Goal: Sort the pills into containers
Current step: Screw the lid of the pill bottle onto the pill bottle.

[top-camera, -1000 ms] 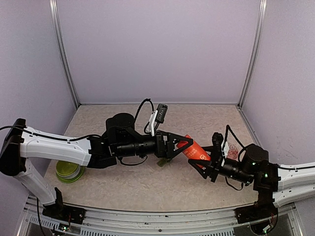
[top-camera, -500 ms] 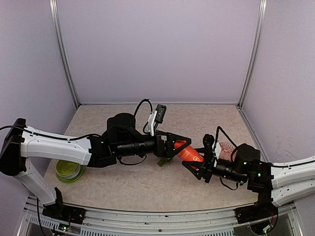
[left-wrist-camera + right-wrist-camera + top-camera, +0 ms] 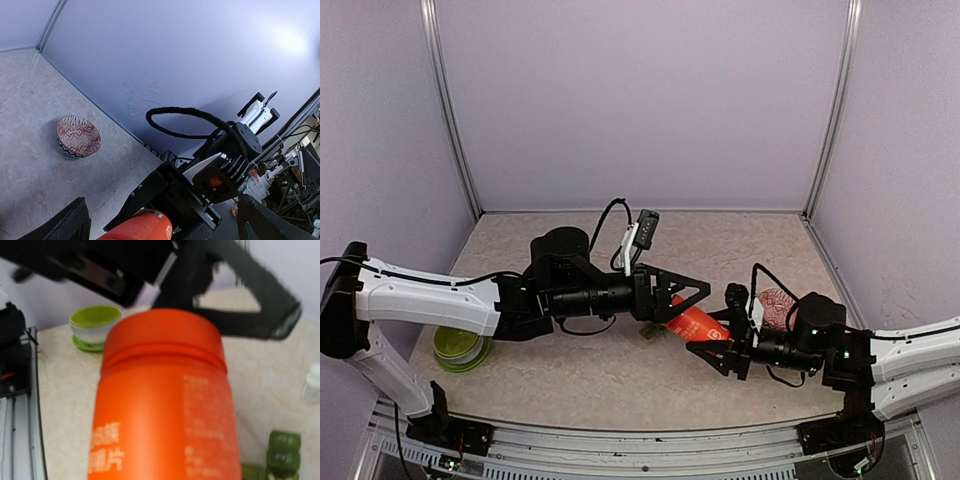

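Your left gripper [image 3: 688, 303] hangs open, the containers [image 3: 648, 330] lying on the table at its 8 o'clock. The red bottle [image 3: 695, 322] has shifted toward 8 o'clock, its top between those spread fingers. Your right gripper [image 3: 720, 348] grips its base, likely for uncapping; no pills sorted.

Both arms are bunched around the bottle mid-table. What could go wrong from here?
1. The left gripper stands open around the top of the red-orange cylindrical plastic bottle, which the right gripper holds tilted. A misjudged close could twist the bottle loose or make the fingers clash.
2. The dark green plastic strip of containers lies on the table close by the bottle, so a dropped bottle might strike it.
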Controlling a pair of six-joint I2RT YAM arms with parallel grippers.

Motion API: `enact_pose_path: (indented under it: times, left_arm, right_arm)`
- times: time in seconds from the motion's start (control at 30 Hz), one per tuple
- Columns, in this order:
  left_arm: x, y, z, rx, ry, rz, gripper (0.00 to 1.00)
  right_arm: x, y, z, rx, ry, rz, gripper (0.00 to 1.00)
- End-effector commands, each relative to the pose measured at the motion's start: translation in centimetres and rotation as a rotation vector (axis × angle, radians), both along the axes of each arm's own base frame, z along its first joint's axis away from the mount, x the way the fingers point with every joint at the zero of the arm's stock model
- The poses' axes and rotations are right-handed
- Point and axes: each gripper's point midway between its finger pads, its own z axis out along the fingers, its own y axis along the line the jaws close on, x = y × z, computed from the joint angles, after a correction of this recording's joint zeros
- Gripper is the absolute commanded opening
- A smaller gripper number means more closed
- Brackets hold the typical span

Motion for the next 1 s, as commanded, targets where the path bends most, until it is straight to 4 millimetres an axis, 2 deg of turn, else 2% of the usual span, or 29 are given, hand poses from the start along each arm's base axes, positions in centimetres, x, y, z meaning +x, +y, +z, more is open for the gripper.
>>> enact_pose_path:
  times: [0.0,0.2,0.4,0.53,0.8,0.97]
  left_arm:
    - [-0.9,1.1,1.6,-0.021,-0.013,-0.059,0.99]
    - [-1.3,0.9,1.0,0.019,0.003,-0.079,0.98]
    - [-1.7,0.5,0.7,0.025,0.011,-0.115,0.84]
    - [-2.0,0.1,0.5,0.032,0.016,-0.139,0.71]
    - [-2.5,-0.3,-0.4,0.051,0.036,-0.181,0.55]
    - [-2.5,-0.3,-0.4,0.048,0.028,-0.183,0.5]
  right_arm:
    - [-1.1,-0.7,2.9,0.043,-0.107,0.044,0.0]
    - [-1.7,-2.2,3.8,0.043,-0.191,0.043,0.0]
    - [-1.2,-2.7,3.6,0.009,-0.216,0.01,0.0]
    - [-1.0,-2.7,3.0,-0.017,-0.207,0.001,0.0]
    - [-0.4,-2.9,2.8,-0.02,-0.204,-0.037,0.0]
    - [-0.2,-3.0,2.7,-0.025,-0.202,-0.05,0.0]
